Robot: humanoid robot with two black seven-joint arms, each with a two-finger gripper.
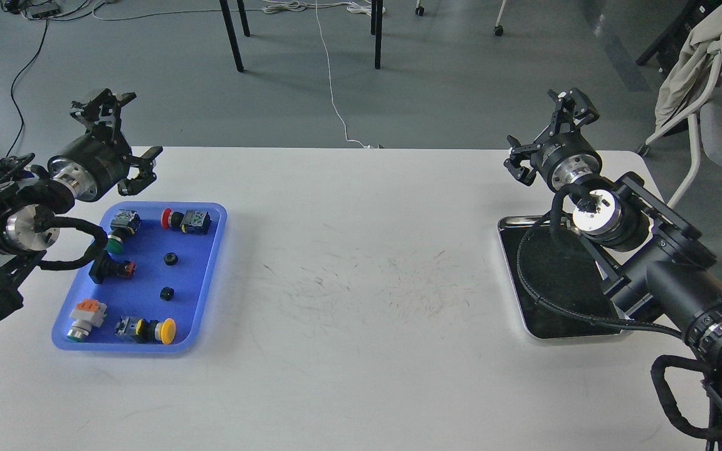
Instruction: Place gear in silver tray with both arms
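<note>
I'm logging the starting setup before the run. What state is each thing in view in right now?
Left pincer: open, empty, raised beyond the blue tray's far end.
Right pincer: open, empty, raised beyond the silver tray's far end.
Silver tray: flat on the table, nothing visible in it, partly hidden by the right arm.
Blue tray: flat, holding push-button switches and two small black gears.
Nearer gear: loose in the blue tray.
Farther gear: loose in the blue tray.

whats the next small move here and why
Probably lower the left gripper toward one of the two small black gears in the blue tray. Both grippers are open and hold nothing, the silver tray looks bare, and the gears lie on the left arm's side, far from the right gripper.
</note>
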